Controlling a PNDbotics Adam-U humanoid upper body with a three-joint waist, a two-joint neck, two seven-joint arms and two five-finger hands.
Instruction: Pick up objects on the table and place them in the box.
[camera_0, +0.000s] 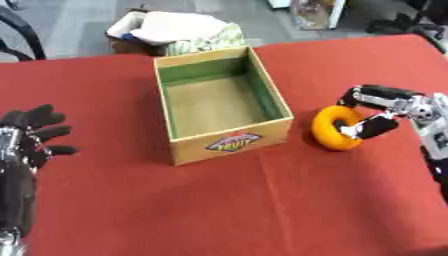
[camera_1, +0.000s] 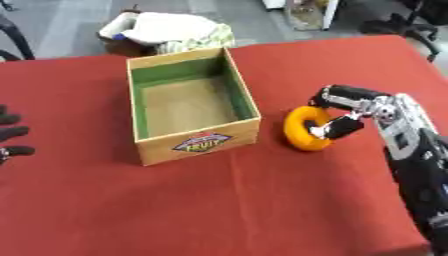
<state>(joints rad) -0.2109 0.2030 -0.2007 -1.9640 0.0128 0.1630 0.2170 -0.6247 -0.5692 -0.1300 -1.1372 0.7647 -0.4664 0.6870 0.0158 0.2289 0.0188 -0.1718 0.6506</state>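
Note:
An orange ring (camera_0: 333, 128) lies flat on the red table, just right of the cardboard box (camera_0: 229, 143). My right hand (camera_0: 378, 110) comes in from the right, its fingers curled over the ring's top and its thumb reaching into the ring's hole. The box is open at the top, has green inner walls and holds nothing that I can see. My left hand (camera_0: 33, 134) rests open at the left edge, fingers spread, well away from the box.
The red cloth-covered table (camera_0: 227, 200) stretches wide in front of the box. Beyond its far edge sits a basket with white cloth (camera_0: 175, 30). Chair legs show at the far left and far right.

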